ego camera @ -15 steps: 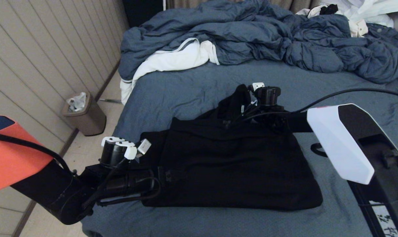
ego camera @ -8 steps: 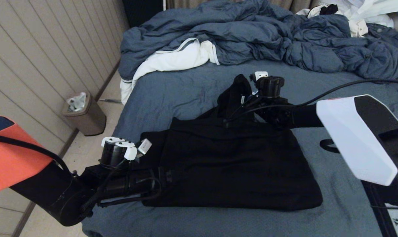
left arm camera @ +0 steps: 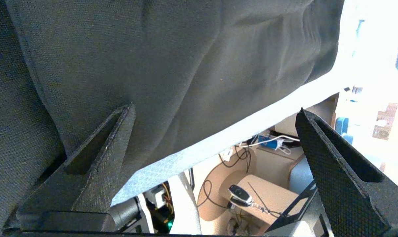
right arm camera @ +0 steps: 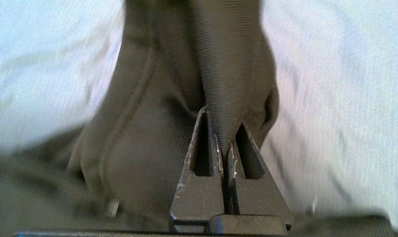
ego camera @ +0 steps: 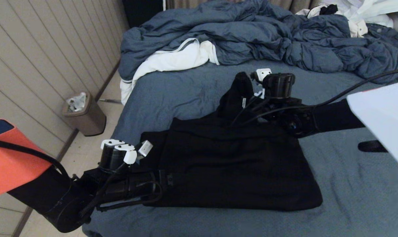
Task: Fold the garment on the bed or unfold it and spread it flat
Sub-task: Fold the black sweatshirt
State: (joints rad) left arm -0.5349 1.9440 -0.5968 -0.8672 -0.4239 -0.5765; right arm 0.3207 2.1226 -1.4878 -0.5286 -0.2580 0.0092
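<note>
The plain black hooded sweatshirt (ego camera: 232,168) lies as a folded rectangular slab on the near part of the wide bed with the blue-grey heathered sheet (ego camera: 185,89), well short of the rumpled blue-grey duvet (ego camera: 251,36) heaped at the bed's far end. The right gripper (right arm camera: 226,149) has its jaws pinched narrow on a ridge of ribbed black cloth at the sweatshirt's far edge, and that cloth stands up in a peak (ego camera: 238,93) above the slab. The left gripper (left arm camera: 215,115) sits at the sweatshirt's left edge with its jaws spread wide, holding nothing, one finger (left arm camera: 103,154) lying against the fabric.

The likely trouble: the pinch takes only a thin fold, so a quick pull could slip it free and drop the peak in a heap. With nothing pinning the slab, a pull could also drag the whole sweatshirt across the sheet or undo the tidy layers beneath.
</note>
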